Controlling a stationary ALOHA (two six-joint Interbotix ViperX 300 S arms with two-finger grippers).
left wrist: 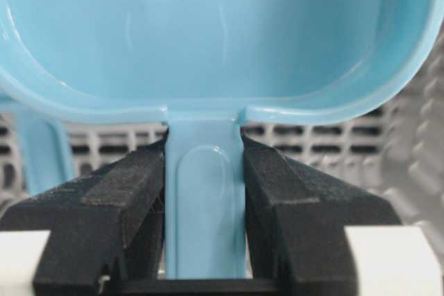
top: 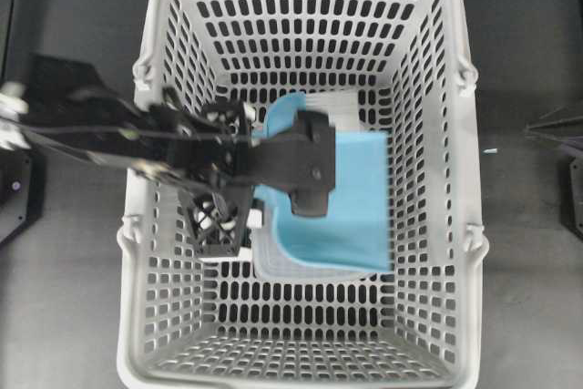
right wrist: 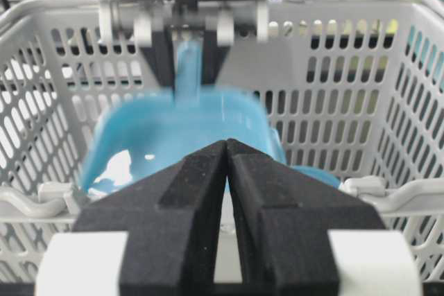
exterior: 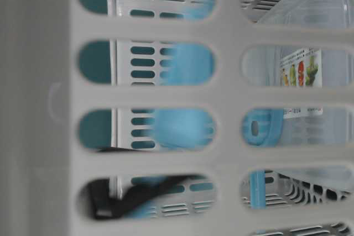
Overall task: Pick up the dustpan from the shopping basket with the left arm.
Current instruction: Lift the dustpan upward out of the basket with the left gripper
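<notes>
Inside shopping basket (top: 155, 134), dustpan (top: 360, 198) is being held at centre, tray toward 3 o'clock, handle toward 9 o'clock. Left gripper (left wrist: 205, 192) is being pressed onto dustpan handle (left wrist: 205, 199) from both sides, narrowly parted, pads touching. Right gripper (right wrist: 227, 154) is being kept outside basket, fingertips meeting, nothing gripped.

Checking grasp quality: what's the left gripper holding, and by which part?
The left gripper pinches the dustpan by its thin handle, just below the scoop's back.
</notes>
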